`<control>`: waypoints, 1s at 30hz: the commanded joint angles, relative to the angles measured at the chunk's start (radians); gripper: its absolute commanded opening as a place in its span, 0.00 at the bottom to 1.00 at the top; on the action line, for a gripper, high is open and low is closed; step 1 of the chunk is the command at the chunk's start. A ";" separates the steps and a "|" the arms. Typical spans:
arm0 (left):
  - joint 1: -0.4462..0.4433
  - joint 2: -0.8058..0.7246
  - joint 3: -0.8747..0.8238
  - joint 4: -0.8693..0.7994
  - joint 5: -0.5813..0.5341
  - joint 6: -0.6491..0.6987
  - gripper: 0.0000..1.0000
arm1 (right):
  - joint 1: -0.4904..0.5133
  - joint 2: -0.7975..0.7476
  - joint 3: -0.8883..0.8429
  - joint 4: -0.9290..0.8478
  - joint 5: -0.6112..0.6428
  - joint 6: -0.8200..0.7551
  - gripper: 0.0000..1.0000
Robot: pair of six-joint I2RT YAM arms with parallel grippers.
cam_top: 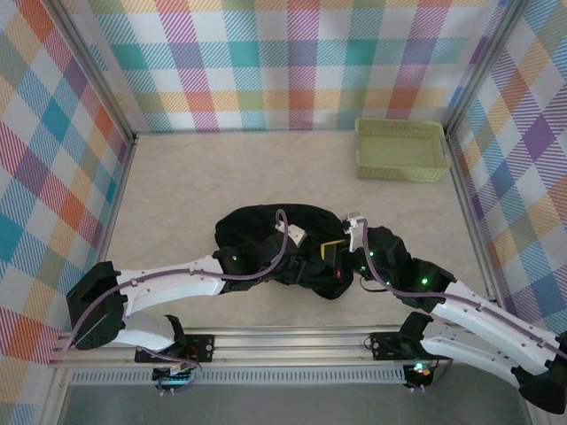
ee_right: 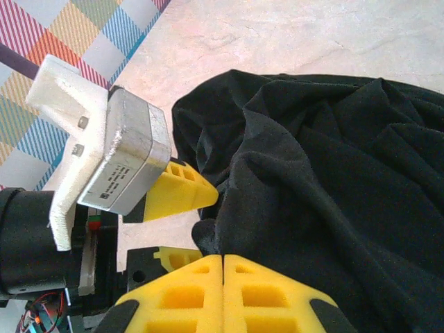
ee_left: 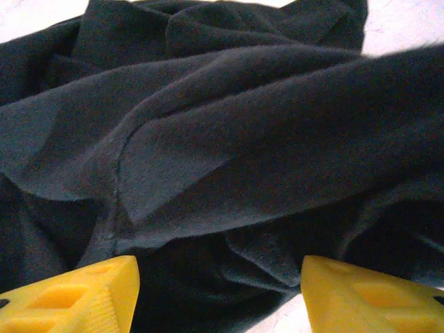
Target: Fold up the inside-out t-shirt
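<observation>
The inside-out t-shirt (cam_top: 252,232) is a crumpled black heap near the table's front edge, between my two arms. My left gripper (cam_top: 292,258) reaches into its middle from the left. In the left wrist view this gripper (ee_left: 220,277) is open, its yellow fingers (ee_left: 83,295) wide apart over loose dark folds (ee_left: 243,125). My right gripper (cam_top: 341,241) meets the heap from the right. Its fingers (ee_right: 223,258) are pressed together on a fold of the black fabric (ee_right: 333,173) at their tips. One yellow finger of the left gripper (ee_right: 182,193) sits just left of that fold.
A pale green plastic basket (cam_top: 399,150) stands at the back right corner. Checked walls close the table (cam_top: 221,168) at the back and on both sides. Bare tabletop lies behind the shirt and to its left.
</observation>
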 commanded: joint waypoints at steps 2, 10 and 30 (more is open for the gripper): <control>-0.009 0.032 0.036 0.040 0.037 0.004 0.61 | -0.005 -0.007 0.024 0.002 0.004 -0.002 0.00; -0.009 0.055 0.059 0.011 -0.065 -0.027 0.26 | -0.005 -0.008 0.016 -0.022 0.041 -0.011 0.00; -0.004 -0.023 0.056 0.033 0.118 0.045 0.30 | -0.005 0.020 0.058 -0.044 0.076 -0.045 0.00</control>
